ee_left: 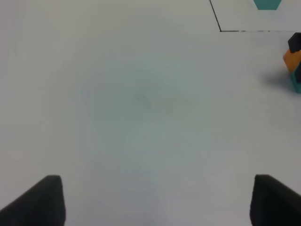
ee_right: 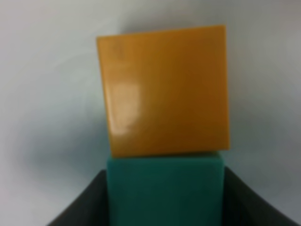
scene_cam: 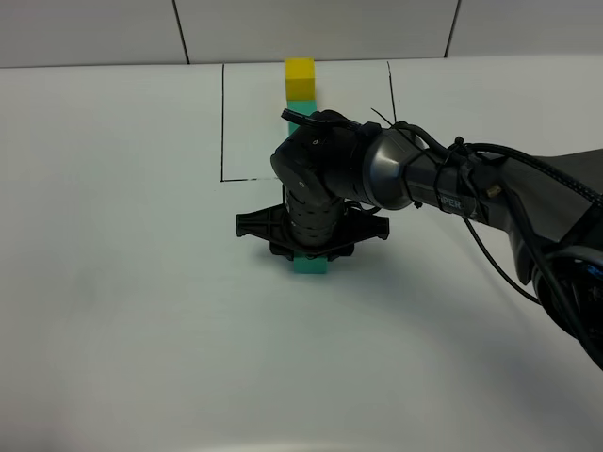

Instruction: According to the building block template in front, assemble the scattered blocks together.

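Note:
The building block template, a yellow cube (scene_cam: 300, 70) joined to a teal cube (scene_cam: 300, 91), stands at the back inside a black drawn outline. Of the scattered blocks, a teal block (scene_cam: 309, 266) lies in front of the outline, under my right gripper (scene_cam: 311, 252). In the right wrist view an orange block (ee_right: 162, 89) sits flush against this teal block (ee_right: 164, 188), and my right gripper (ee_right: 164, 200) is shut on the teal one. My left gripper (ee_left: 157, 202) is open over bare table, well apart from the orange block (ee_left: 291, 59).
A black outline (scene_cam: 222, 122) marks a rectangle on the white table (scene_cam: 113, 282); its corner (ee_left: 220, 31) shows in the left wrist view. The right arm (scene_cam: 443, 184) reaches in from the right with cables along it. A tiled wall runs behind the table.

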You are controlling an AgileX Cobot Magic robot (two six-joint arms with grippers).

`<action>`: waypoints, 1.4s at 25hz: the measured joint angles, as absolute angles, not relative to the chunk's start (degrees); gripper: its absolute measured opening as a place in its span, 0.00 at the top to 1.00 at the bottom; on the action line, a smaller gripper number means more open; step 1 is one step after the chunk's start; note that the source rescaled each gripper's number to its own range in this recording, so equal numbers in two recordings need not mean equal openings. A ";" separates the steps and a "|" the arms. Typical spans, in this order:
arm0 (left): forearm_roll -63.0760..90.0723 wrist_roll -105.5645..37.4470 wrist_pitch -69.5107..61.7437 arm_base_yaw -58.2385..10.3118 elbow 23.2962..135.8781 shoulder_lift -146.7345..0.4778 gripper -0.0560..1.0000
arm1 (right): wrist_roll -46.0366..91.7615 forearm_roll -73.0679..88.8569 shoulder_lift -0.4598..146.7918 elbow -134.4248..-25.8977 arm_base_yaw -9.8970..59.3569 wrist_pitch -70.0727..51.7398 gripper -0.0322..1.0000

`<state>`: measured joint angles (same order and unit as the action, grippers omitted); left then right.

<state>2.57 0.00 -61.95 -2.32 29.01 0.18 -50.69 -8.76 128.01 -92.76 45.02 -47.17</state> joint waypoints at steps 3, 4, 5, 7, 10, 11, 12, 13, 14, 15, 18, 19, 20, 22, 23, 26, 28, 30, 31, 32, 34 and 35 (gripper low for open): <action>2.57 0.00 -61.95 -2.32 29.01 0.18 0.23 | -49.19 -6.80 128.67 -92.64 44.86 -45.87 0.71; 2.57 0.00 -61.95 -2.32 29.01 0.18 0.23 | -48.81 -6.54 128.61 -92.64 44.86 -45.87 0.64; 2.57 0.00 -61.95 -2.32 29.01 0.18 0.23 | -48.42 -6.42 128.36 -92.64 44.86 -45.86 0.58; 2.57 0.00 -61.95 -2.32 29.01 0.18 0.23 | -47.66 -6.31 127.72 -92.59 44.86 -45.86 0.47; 2.53 0.00 -61.95 -2.32 29.01 0.18 0.23 | -47.31 -6.37 126.01 -92.59 44.86 -45.96 0.36; 2.53 0.00 -61.95 -2.32 29.01 0.18 0.23 | -47.11 -6.37 125.23 -92.59 44.86 -46.02 0.34; 2.53 0.00 -61.95 -2.32 29.01 0.18 0.23 | -46.78 -6.62 124.40 -92.59 44.86 -46.16 0.34; 2.53 0.00 -61.95 -2.32 29.01 0.18 0.23 | -46.20 -6.75 123.54 -92.59 44.86 -46.52 0.33; 2.53 0.00 -61.95 -2.32 29.01 0.18 0.23 | -45.70 -6.86 122.81 -92.59 44.86 -47.12 0.33; 2.53 0.00 -61.95 -2.32 29.01 0.18 0.23 | -45.26 -7.29 121.99 -92.59 44.86 -47.85 0.32; 2.53 0.00 -61.95 -2.32 29.01 0.18 0.23 | -44.22 -9.34 119.91 -92.38 44.86 -51.13 0.32; 2.53 0.00 -61.95 -2.32 29.01 0.18 0.23 | -43.98 -10.48 119.15 -91.95 44.86 -52.20 0.32; 2.53 0.00 -61.95 -2.32 29.01 0.18 0.23 | -43.58 -11.39 118.28 -91.31 44.64 -53.17 0.32; 2.53 0.00 -61.95 -2.32 29.01 0.18 0.23 | -43.07 -12.13 116.30 -88.99 43.65 -53.68 0.32; 2.53 0.00 -61.95 -2.32 29.01 0.18 0.23 | -42.93 -12.24 115.00 -87.19 42.95 -53.39 0.32; 2.53 0.00 -61.95 -2.32 29.01 0.18 0.23 | -42.36 -12.41 110.42 -80.23 39.80 -50.88 0.32; 2.53 0.00 -61.95 -2.32 29.01 0.18 0.23 | -41.61 -12.54 106.78 -74.95 37.04 -48.72 0.32; 2.53 0.00 -61.95 -2.32 29.01 0.18 0.23 | -40.47 -12.80 102.33 -69.02 34.28 -47.48 0.32; 2.53 0.00 -61.95 -2.32 29.01 0.18 0.23 | -39.67 -13.26 99.94 -66.10 32.64 -47.19 0.32; 2.53 0.00 -61.95 -2.32 29.01 0.18 0.23 | -38.92 -13.78 97.88 -63.74 30.94 -47.02 0.31; 2.53 0.00 -61.95 -2.32 29.01 0.18 0.23 | -37.87 -14.48 92.99 -58.59 27.80 -46.83 0.29; 2.53 0.00 -61.95 -2.32 29.01 0.18 0.23 | -37.32 -14.65 90.96 -56.31 26.07 -46.79 0.28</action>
<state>2.53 0.00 -61.95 -2.32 29.01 0.18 -37.32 -14.65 90.96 -56.31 26.07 -46.79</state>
